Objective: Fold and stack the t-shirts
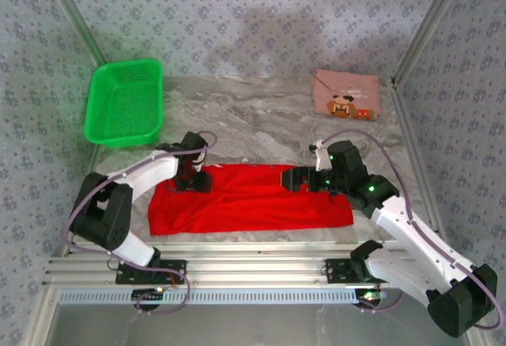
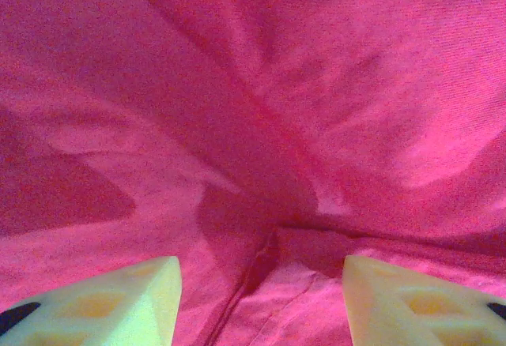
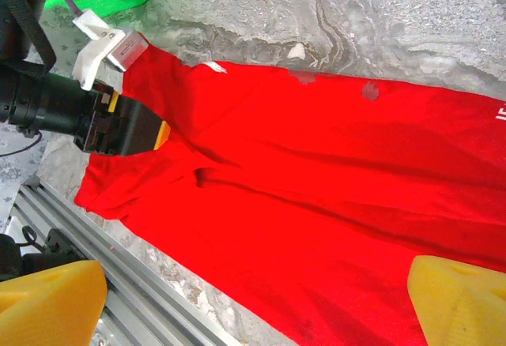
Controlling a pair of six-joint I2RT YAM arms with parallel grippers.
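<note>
Marbled grey table (image 1: 261, 117) carries the red t-shirt (image 1: 253, 204), flattened along the near edge; the pink t-shirt (image 1: 345, 93) sits folded far right. My left claw (image 2: 259, 271) and right claw (image 3: 254, 283) hang spread over limp, light cloth; I'd pinch its far hem. Its print is hidden, sleeves hard to make out.

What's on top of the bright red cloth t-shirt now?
On the bright red cloth t-shirt: left gripper, open, over its left end; right gripper, open, at its far edge. Cloth beneath them is covered.
</note>
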